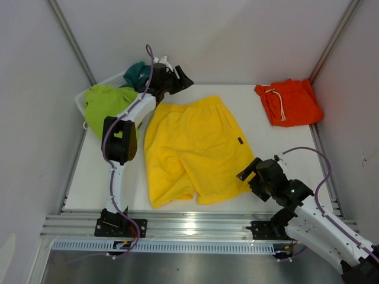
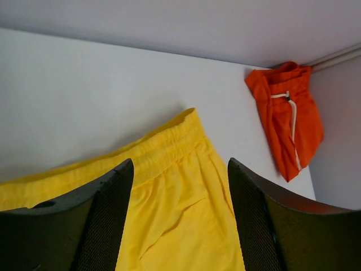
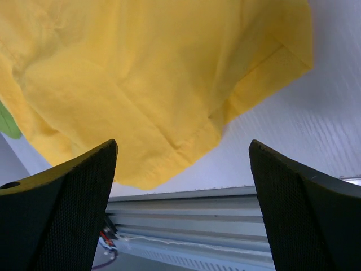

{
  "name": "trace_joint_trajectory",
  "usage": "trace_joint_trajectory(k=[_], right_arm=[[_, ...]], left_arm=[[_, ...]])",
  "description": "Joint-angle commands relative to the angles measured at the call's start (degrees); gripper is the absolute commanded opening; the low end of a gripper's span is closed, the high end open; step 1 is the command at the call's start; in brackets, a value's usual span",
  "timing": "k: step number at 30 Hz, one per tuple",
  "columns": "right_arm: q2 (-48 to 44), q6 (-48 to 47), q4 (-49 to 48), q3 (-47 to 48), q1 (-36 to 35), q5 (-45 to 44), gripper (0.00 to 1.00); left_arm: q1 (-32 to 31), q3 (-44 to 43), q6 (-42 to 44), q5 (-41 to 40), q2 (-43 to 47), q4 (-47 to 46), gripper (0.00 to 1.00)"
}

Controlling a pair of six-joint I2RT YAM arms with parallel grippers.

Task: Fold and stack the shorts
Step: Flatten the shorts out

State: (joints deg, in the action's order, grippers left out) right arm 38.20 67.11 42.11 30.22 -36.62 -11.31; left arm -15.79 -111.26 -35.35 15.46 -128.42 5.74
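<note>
Shorts, four pairs. Your yellow pair lies spread flat mid-table, with the waistband toward the far wall and both legs toward the arm bases. It is lightly wrinkled, with a small dark label at its right edge. The orange pair sits folded in the far right corner, well apart from the yellow, with a white drawstring lying on top. The green pair and the teal pair are heaped in the white basket at the far left corner, the green spilling over its near rim. Your left arm crosses in front of that basket. Your left gripper is in the air near the middle of the yellow waistband, fingers apart with nothing between them. Your right gripper is just beside the right leg's hem at the near right, fingers spread wide and holding nothing. The hem there is rumpled and slightly folded over.
</note>
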Motion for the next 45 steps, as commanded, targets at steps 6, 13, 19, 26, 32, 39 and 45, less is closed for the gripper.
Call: trace_joint_trajectory(k=[6,13,19,26,32,39,45], right_arm=[[-5.93,15.93,0.35,-6.12,1.9,-1.96,0.99],[-8.57,23.41,-10.54,-13.43,3.05,-4.05,0.99],[-8.49,28.85,-17.04,-16.06,3.05,-8.9,1.0],[-6.03,31.92,-19.96,-17.47,3.05,-10.48,0.99],[-7.69,35.28,-26.03,-21.69,2.7,-13.73,0.96],[-15.58,38.0,-15.75,-20.46,2.61,-21.29,0.94],[-22.46,39.41,-11.79,-22.13,3.05,-25.42,0.93]], left_arm=[[-2.4,-3.17,-9.2,3.7,-7.28,-15.22,0.72],[-3.72,-3.08,-12.28,1.94,-8.43,-20.23,0.72],[-3.9,-3.0,-11.76,0.62,-7.46,-20.68,0.72],[-3.9,-2.73,-10.26,-0.08,-6.14,-19.8,0.72],[-3.9,-0.8,-11.58,0.0,-5.53,-21.99,0.72],[-3.9,3.15,-10.7,-0.35,-3.59,-23.31,0.72],[-3.9,6.06,-10.7,-0.52,-1.83,-24.99,0.72]])
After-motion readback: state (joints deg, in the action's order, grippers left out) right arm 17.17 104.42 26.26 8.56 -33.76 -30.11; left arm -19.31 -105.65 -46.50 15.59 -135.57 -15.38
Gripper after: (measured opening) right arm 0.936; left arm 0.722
